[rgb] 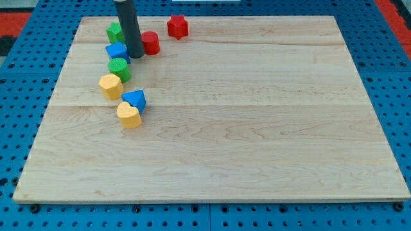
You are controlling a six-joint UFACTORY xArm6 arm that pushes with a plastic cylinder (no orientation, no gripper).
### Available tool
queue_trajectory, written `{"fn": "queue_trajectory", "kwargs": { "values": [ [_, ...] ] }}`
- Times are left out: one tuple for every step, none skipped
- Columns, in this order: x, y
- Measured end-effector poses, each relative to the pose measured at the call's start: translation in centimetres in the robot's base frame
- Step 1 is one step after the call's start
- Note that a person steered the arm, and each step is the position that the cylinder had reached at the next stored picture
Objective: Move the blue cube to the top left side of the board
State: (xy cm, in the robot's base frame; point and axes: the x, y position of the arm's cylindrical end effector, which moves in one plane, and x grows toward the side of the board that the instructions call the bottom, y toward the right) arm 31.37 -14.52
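The blue cube (116, 51) lies near the board's top left, between a green block (115, 31) above it and a green cylinder (119, 68) below it. My tip (135, 56) stands just right of the blue cube, touching or almost touching it. A red cylinder (150, 42) sits just right of the rod.
A red star block (178, 26) lies at the top, right of the red cylinder. A yellow block (110, 85), a blue triangular block (135, 99) and a yellow heart block (129, 115) run down the left side. The wooden board (257, 128) rests on blue pegboard.
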Motion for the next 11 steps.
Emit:
{"fn": "queue_trajectory", "kwargs": {
  "values": [
    [1.7,-1.2],
    [4.7,-2.4],
    [4.5,-3.5],
    [4.1,-3.8],
    [0.9,-3.8],
    [0.8,-3.7],
    [-1.2,-6.6],
    [-2.8,-9.7],
    [-2.9,-9.6],
    [-5.0,-9.5],
    [-6.1,-8.9]
  ]
}}
